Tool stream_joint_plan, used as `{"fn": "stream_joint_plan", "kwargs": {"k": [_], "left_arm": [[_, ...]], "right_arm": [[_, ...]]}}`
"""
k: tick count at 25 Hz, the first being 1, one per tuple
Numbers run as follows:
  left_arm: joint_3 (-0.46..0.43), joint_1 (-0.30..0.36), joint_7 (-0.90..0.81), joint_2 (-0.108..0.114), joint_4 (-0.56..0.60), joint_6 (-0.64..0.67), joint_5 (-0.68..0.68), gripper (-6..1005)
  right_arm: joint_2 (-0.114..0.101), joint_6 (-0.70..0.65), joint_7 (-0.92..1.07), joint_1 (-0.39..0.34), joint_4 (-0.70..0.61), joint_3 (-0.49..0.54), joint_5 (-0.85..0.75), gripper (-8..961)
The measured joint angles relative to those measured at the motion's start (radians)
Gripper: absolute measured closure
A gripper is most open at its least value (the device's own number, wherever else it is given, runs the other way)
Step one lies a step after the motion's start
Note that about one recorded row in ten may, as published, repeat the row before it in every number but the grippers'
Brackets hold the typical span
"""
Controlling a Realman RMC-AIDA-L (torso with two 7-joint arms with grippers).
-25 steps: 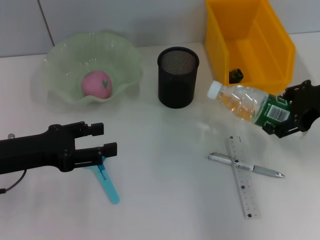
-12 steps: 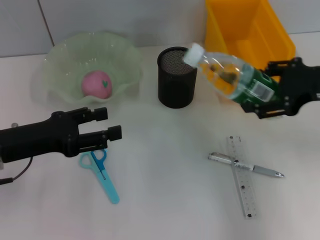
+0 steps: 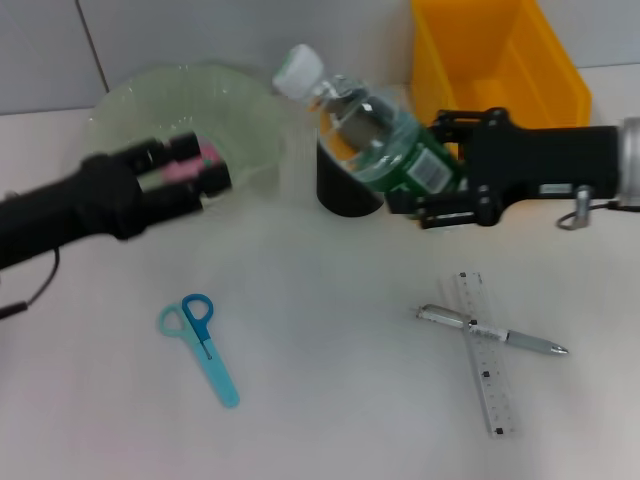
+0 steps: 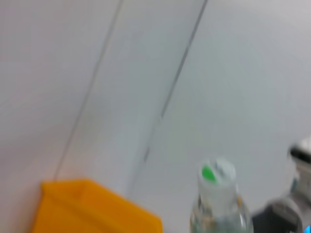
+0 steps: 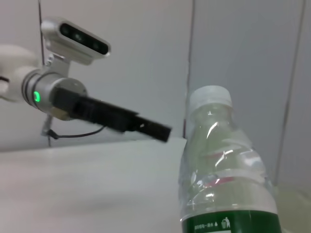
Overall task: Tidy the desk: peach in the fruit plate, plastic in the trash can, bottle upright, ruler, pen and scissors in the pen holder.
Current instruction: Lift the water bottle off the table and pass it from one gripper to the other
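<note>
My right gripper (image 3: pixel 432 170) is shut on the clear bottle (image 3: pixel 365 125) at its green label. The bottle hangs tilted above the table, white cap (image 3: pixel 300 68) up and to the left, in front of the black mesh pen holder (image 3: pixel 340 195). It also fills the right wrist view as the bottle (image 5: pixel 223 170). My left gripper (image 3: pixel 190 168) hovers open over the green fruit plate (image 3: pixel 120 110), covering most of the pink peach (image 3: pixel 208 152). The blue scissors (image 3: pixel 200 345) lie on the table at the front left. The silver pen (image 3: pixel 490 330) lies crossed over the clear ruler (image 3: pixel 487 365) at the front right. The plastic is hidden.
The yellow trash can (image 3: pixel 500 60) stands at the back right, behind my right arm. A grey wall runs along the table's far edge. In the right wrist view the left arm (image 5: pixel 107 116) reaches across behind the bottle.
My right gripper has lifted the bottle up and to the left, from beside the trash can to over the pen holder. My left gripper has moved back from the scissors to the fruit plate.
</note>
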Motion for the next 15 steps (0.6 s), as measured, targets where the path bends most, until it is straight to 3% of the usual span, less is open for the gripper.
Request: {"fn": "stream_joint_plan", "kwargs": {"k": [2,9,15], "left_arm": [[-0.009,0.000,0.036,-0.001,-0.033,-0.002,-0.090,215],[-0.029,-0.021,0.136,-0.001,-0.167,0.002,-0.228,215],[-0.023,-0.049,0.200,-0.003,-0.245,0.012,-0.245,215]], "right_arm": [[0.001,0.015,-0.071,0.028,0.109,0.000,0.048,170],[0.005,0.050,-0.186,0.074,0.280,-0.001,0.124,170],[0.006,0.066,-0.258,0.099,0.387,0.000,0.168,169]]}}
